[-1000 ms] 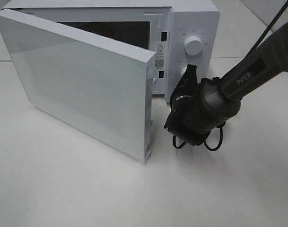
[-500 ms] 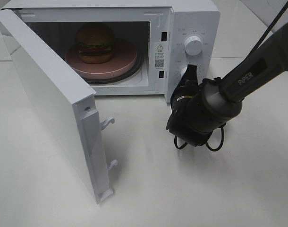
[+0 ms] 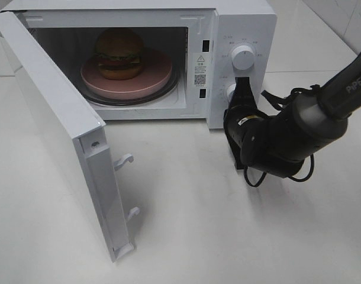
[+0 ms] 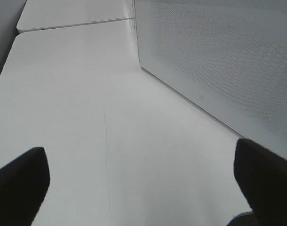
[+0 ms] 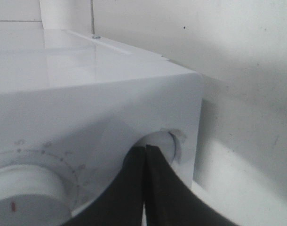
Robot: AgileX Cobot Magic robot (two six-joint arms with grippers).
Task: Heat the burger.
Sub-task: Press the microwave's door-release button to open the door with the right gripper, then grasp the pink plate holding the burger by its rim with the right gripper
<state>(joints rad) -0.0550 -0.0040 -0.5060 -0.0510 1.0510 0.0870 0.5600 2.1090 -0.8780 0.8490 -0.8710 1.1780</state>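
Though wrist-hidden, burger (image 3: 118, 53) in microwave (image 3: 242, 23).

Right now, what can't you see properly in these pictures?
- Lower knob: exterior high view, mostly covered by the right tool; its setting cannot be read.
- Print around the upper knob: too small to read.
- Burger: far side faces away; neither wrist view shows it.
- Left tool: left wrist view, only two tips show, cut by the edge.
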